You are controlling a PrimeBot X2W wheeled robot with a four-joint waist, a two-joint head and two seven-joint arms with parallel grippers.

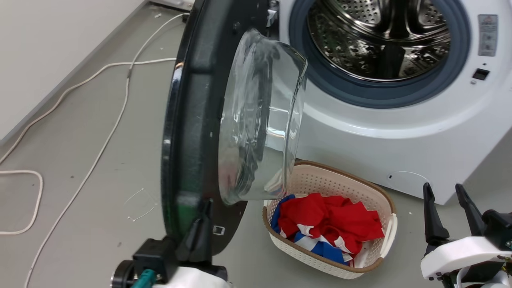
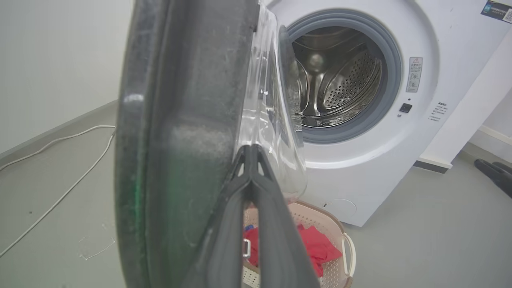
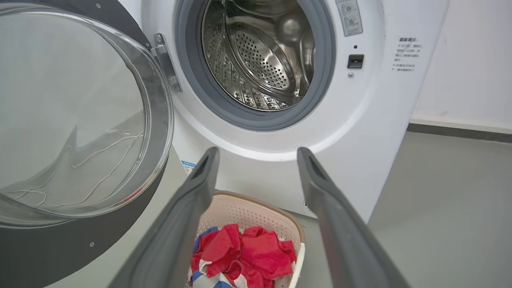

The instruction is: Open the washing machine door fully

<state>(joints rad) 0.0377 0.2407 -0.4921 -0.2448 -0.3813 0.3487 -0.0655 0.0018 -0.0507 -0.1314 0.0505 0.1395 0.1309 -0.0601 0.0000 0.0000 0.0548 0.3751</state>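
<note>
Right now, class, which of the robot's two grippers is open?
The right gripper: its fingers stand well apart, touching nothing. The left gripper has its fingers together at the washing machine door.

Smooth grey floor (image 1: 100,224) underfoot, plain pale wall (image 1: 48,36) on the left above a low grey skirting (image 1: 70,76), long white cable (image 1: 152,61) trailing and looping across the left floor, white wall (image 3: 472,60) on the right with a dark skirting strip (image 3: 460,134), soft even light.

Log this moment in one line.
washing machine door open partway | left tool shut, at door's lower inner face | right tool open, free
</note>
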